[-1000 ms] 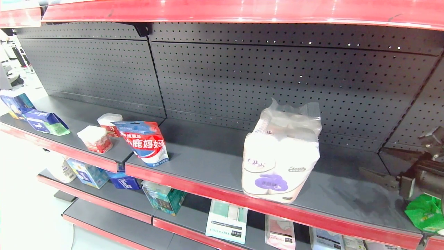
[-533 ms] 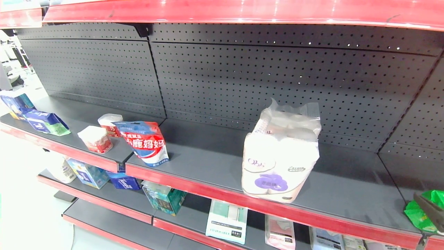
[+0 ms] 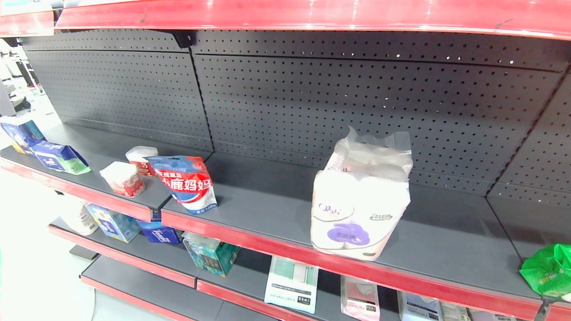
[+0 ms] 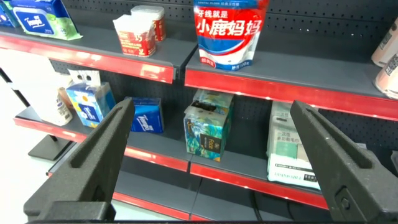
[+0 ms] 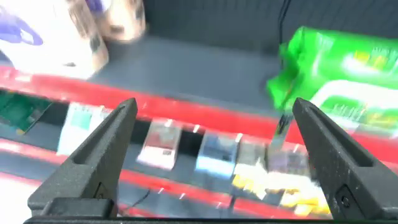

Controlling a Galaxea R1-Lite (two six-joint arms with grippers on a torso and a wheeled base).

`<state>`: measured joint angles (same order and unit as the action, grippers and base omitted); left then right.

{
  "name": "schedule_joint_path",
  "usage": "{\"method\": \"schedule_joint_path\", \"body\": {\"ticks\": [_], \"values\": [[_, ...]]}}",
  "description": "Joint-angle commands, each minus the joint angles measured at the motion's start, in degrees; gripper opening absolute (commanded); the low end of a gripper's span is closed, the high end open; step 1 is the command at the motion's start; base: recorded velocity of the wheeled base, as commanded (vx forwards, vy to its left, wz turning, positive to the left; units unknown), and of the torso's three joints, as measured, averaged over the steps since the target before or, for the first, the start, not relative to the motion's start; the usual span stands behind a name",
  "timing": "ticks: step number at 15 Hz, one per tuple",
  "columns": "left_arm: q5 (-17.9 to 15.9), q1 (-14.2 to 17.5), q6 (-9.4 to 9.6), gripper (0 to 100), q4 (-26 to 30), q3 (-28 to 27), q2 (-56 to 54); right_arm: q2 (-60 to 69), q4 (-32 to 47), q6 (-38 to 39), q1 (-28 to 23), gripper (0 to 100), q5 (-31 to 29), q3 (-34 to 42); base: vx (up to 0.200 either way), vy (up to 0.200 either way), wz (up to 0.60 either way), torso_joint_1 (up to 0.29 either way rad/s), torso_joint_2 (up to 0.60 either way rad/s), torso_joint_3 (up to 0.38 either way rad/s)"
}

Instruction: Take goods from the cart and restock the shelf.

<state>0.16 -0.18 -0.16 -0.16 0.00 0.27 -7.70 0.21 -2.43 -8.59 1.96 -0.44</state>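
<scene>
Green plastic pack (image 3: 545,269) lies at the right end of the grey red-edged shelf (image 3: 267,209). My right gripper (image 5: 214,107) and left gripper (image 4: 211,104) both gape wide, empty. I judge this placement done, more restocking left.

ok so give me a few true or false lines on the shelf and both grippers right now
1. The toilet paper pack stands on the same shelf as the red pouch. True.
2. The green pack lies to the left of the red pouch. False: it lies far to the right, beyond the toilet paper pack.
3. The left gripper has its jaws shut on the red pouch. False: its jaws stand open and empty.
4. The right gripper has its jaws open, holding nothing. True.
</scene>
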Motion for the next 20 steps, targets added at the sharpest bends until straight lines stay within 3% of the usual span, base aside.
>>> {"method": "schedule_joint_path", "body": {"ticks": [1, 20], "values": [[0.0, 0.0, -0.02, 100, 0.0, -0.1, -0.1, 1.8, -0.1, 1.7, 0.0, 100, -2.1, 0.4, 0.0, 0.0, 0.0, 0.0, 0.0, 0.0], [0.0, 0.0, -0.02, 100, 0.0, -0.1, 0.0, 1.9, 0.0, 2.8, -0.7, 100, -3.1, 0.4, 0.0, 0.0, 0.0, 0.0, 0.0, 0.0]]}}
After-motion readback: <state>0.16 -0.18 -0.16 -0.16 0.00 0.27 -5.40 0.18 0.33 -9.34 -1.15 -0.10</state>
